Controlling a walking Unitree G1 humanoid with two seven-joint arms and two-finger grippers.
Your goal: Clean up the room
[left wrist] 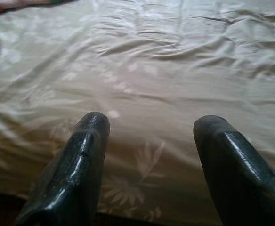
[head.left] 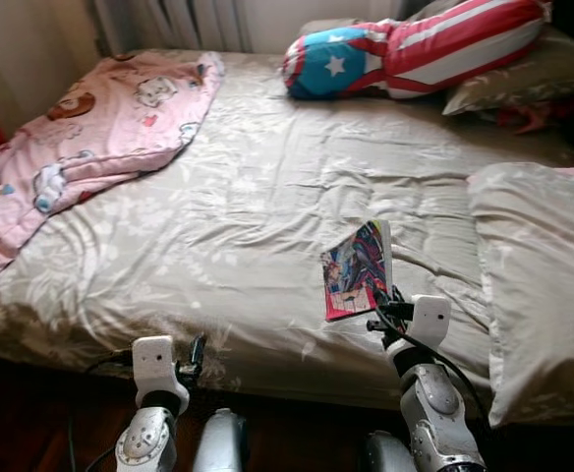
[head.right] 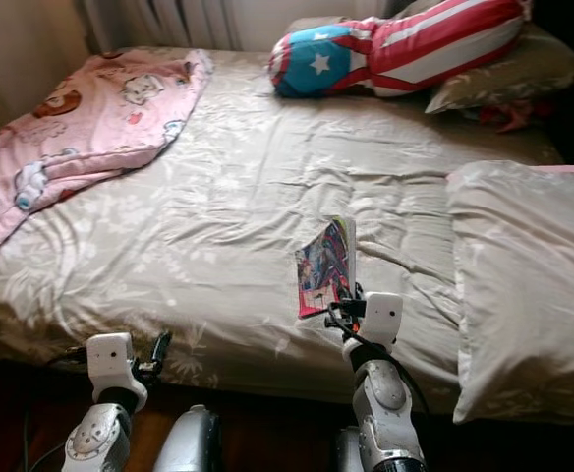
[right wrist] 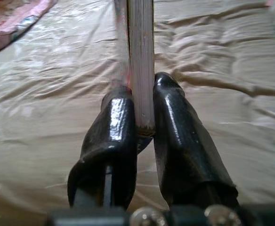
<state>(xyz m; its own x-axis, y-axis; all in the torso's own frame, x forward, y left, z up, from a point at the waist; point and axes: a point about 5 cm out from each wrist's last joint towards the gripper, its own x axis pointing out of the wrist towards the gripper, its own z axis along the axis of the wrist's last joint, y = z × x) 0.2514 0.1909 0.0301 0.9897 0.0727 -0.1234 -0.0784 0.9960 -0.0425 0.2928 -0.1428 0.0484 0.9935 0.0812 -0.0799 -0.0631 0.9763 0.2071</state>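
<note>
My left claw (left wrist: 149, 155) hangs open at lower left, spare; my right claw (head.left: 385, 307) pinches the book (head.left: 358, 268) upright by its bottom edge, lower centre-right, lifted off the bed (head.left: 248, 206) for tidying; pillows (head.left: 415, 49) lie upper right

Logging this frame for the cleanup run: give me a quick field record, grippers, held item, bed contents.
right gripper: shut on the book, raised over the bed's near part
book: colourful cover, held upright, clamped at its lower edge
left gripper: open, holding nothing, at the bed's near edge
bed: beige floral sheet, wrinkled
pink blanket: crumpled at far left
star-striped cushion: at the head, right side
beige pillow: right edge
</note>
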